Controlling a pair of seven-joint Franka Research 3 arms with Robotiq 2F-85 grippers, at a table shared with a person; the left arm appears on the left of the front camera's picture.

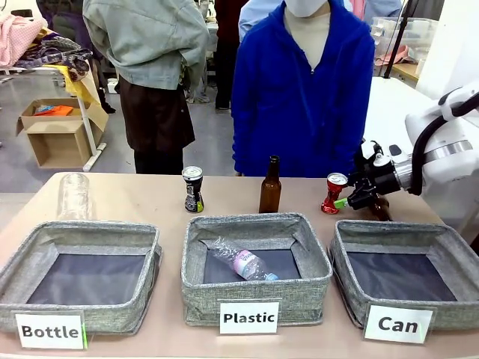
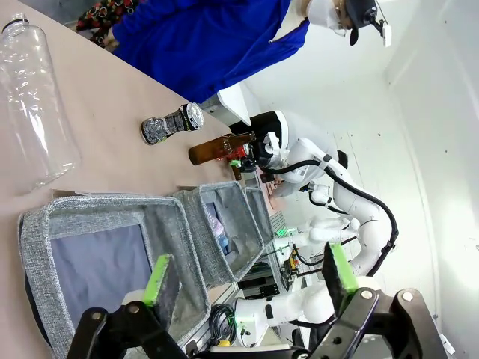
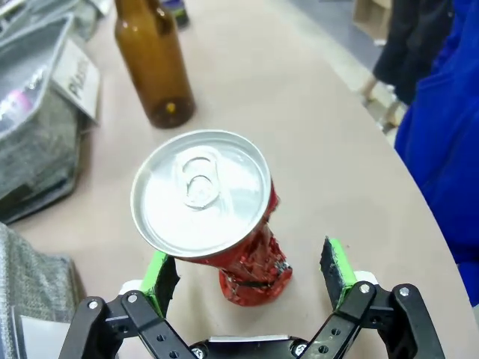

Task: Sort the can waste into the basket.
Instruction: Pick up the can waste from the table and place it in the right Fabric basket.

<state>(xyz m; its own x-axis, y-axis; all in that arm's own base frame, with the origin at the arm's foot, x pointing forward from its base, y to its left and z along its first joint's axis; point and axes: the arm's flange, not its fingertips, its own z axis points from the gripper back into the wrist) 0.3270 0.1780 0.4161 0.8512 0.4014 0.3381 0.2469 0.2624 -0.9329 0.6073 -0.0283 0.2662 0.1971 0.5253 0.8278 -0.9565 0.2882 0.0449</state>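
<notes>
Two cans: black can [image 1: 193,188] upright, left of brown bottle [image 1: 270,185]; red can [image 1: 334,192] upright, dented, right of it; both on table [image 1: 135,187] behind bins.
L claw [image 2: 248,271]: wide open, empty, well apart from both cans.
R claw [image 3: 249,269]: wide open, pads either side of red can, no squeeze yet; nearer arm.
Axis: red can vertical, top leaning twd one pad.
Bottle bin [image 1: 82,232]: empty.
Plastic bin [image 1: 254,223]: 1 clear bottle [image 1: 243,262] lying inside.
Can bin [image 1: 404,228]: empty, just in front of red can.

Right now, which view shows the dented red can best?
Right wrist view: the red can stands close, silver top and crumpled body clear, by the open right gripper. Front view shows it small; left wrist view, barely, behind the brown bottle.
</notes>
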